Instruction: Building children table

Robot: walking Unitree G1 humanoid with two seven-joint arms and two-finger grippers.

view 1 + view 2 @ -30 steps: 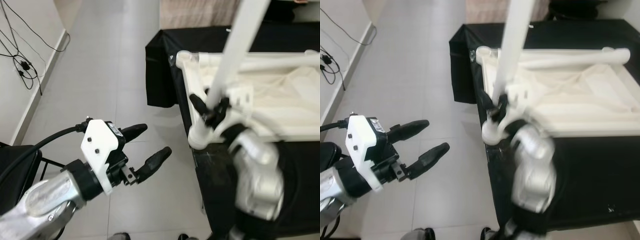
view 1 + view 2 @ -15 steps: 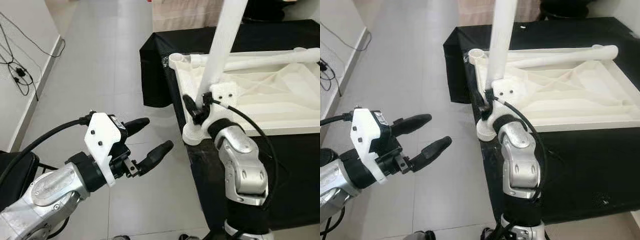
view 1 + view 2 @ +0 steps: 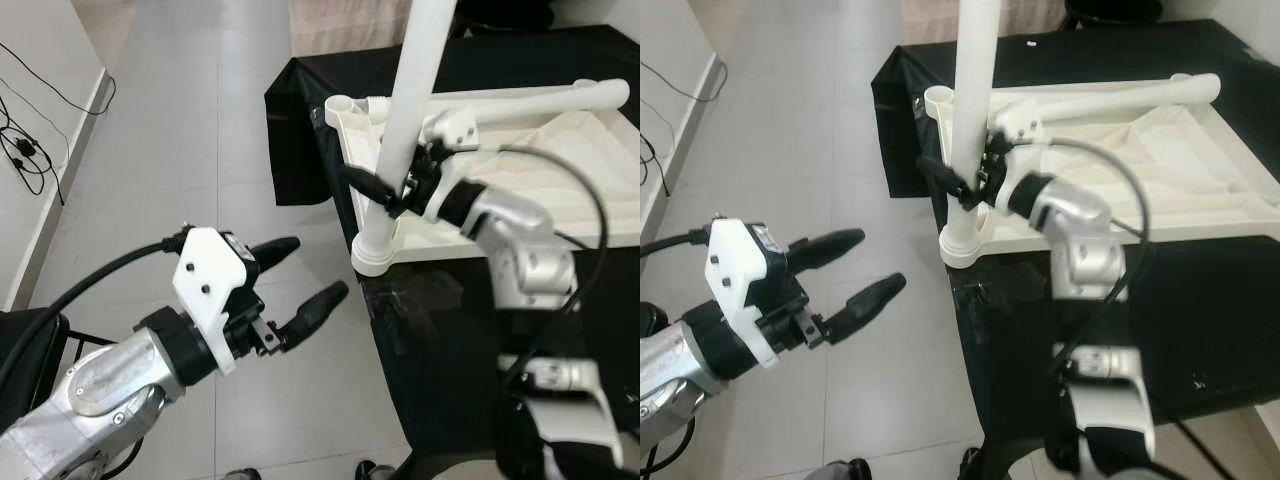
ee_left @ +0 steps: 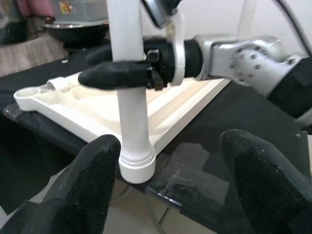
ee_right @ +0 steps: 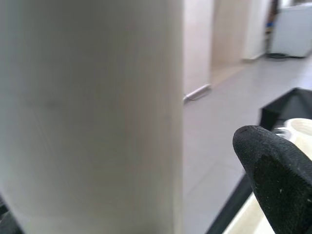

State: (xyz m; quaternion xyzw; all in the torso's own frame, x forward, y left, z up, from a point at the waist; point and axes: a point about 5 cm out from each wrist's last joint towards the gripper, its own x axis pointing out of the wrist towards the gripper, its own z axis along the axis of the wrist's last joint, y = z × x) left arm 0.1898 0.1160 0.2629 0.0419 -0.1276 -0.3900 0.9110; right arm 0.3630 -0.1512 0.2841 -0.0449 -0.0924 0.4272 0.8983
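Observation:
The white children's table top [image 3: 1210, 230] lies upside down on a black-covered table [image 3: 450, 330]. One white table leg [image 3: 415, 90] stands upright in the near left corner socket [image 3: 375, 255]. My right gripper [image 3: 388, 180] reaches in from the right and is shut on this leg well above the socket, one finger in front [image 4: 112, 75] and one behind. A second white leg [image 3: 540, 97] lies along the far rim. My left gripper [image 3: 315, 268] hangs open and empty over the floor, left of the table corner.
The far left corner socket [image 3: 340, 103] of the table top is an open ring. Light tiled floor [image 3: 200, 150] stretches to the left of the table. Black cables [image 3: 25, 150] lie along the left wall. A dark object [image 3: 30, 350] sits at my lower left.
The camera has shifted. My right forearm has swung from below the leg round to its right side, with the gripper staying on the leg. The left gripper has barely moved.

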